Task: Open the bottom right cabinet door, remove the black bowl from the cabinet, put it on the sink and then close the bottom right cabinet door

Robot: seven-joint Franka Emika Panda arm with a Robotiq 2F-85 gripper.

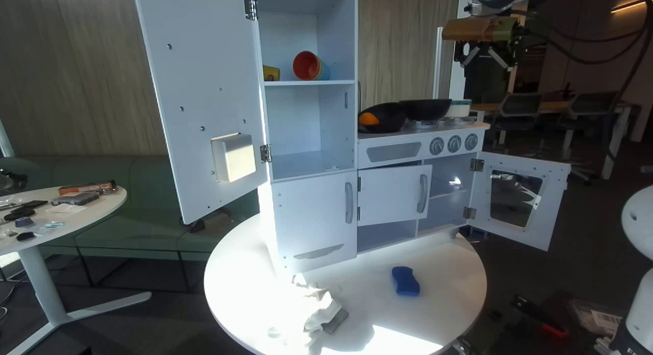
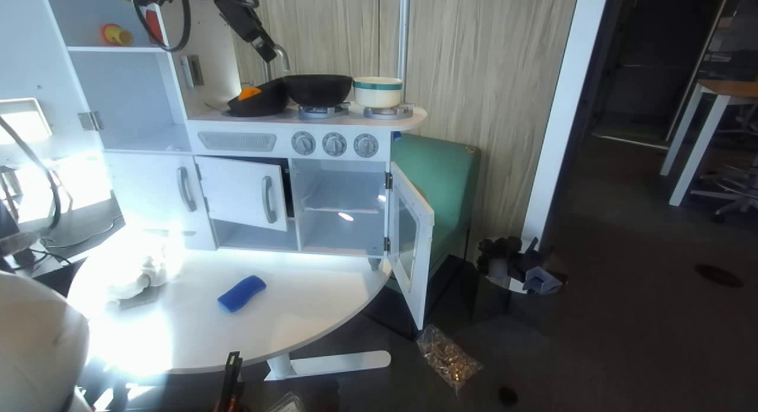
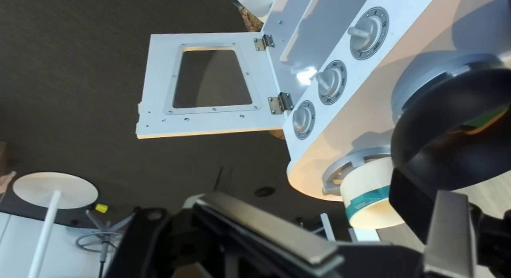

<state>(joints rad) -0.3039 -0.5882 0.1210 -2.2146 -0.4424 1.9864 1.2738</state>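
Closing the white rectangular windowed door (image 2: 422,249) seems next: swung outward at the knobbed end of the low white toy-kitchen cabinet (image 2: 284,141), it lies well below the dark gripper (image 1: 486,64), whose fingers stand apart, holding nothing. The round black bowl (image 1: 387,121) with an orange patch rests tilted atop the cabinet.

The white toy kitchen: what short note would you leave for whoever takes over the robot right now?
Hand: open, holding nothing, hanging in mid-air.
Black bowl: apparently the tilted one by the faucet; the sink basin is hidden.
Bottom right cabinet door: wide open.
Done: door opened, bowl apparently out.
Left: close that door; perhaps check how the bowl sits.
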